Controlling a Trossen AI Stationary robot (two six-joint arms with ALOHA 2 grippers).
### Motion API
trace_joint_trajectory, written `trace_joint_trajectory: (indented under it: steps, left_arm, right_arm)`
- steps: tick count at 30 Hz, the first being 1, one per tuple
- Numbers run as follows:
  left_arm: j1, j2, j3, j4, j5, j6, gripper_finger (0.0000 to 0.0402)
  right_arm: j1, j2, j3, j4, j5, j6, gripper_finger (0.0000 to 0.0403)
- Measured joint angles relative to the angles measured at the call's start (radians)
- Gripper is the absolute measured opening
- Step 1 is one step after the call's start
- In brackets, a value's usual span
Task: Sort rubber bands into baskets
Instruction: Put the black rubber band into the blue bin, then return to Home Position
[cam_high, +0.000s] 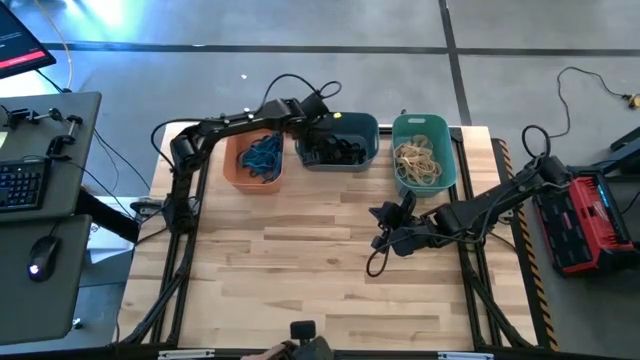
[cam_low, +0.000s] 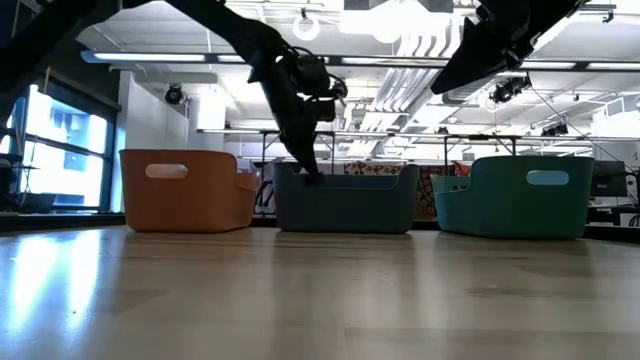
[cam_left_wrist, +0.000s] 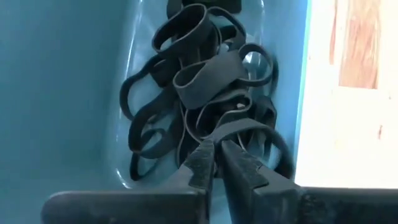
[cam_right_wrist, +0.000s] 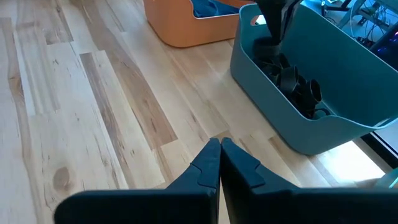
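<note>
High view: we see three baskets in row along far worktop (cam_high: 300, 260) edge: orange basket (cam_high: 240, 172) with blue bands (cam_high: 262, 155), slate basket (cam_high: 362, 128) with black bands (cam_high: 335, 150), teal basket (cam_high: 450, 160) with tan bands (cam_high: 420, 162). Left gripper (cam_high: 322, 128) dips into slate basket; right gripper (cam_high: 385, 215) hovers mid-worktop.

Low view: we see left arm reaching down into middle basket.

Left wrist view: jaws nearly together just over black bands, nothing clearly grasped.

Right wrist view: jaws clenched, empty, above bare wood.

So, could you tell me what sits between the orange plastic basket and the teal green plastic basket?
The slate blue-grey basket of black rubber bands, with the left gripper lowered into it, seen in the high view.
</note>
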Motion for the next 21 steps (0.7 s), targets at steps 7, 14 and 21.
trace_joint_trajectory:
  steps: [7, 14, 21]
  left_arm:
    - [-0.017, -0.004, 0.000, -0.011, -0.003, -0.019, 0.0082]
    - [-0.032, -0.041, -0.006, -0.009, -0.033, -0.050, 0.0093]
    - [-0.076, -0.166, -0.115, 0.195, 0.016, -0.105, 0.0009]
  right_arm:
    - [-0.017, 0.000, 0.000, -0.007, -0.032, -0.011, 0.0000]
    - [-0.090, 0.000, 0.000, -0.012, -0.104, -0.051, 0.0000]
    - [-0.153, 0.000, 0.000, 0.013, -0.149, -0.166, 0.0000]
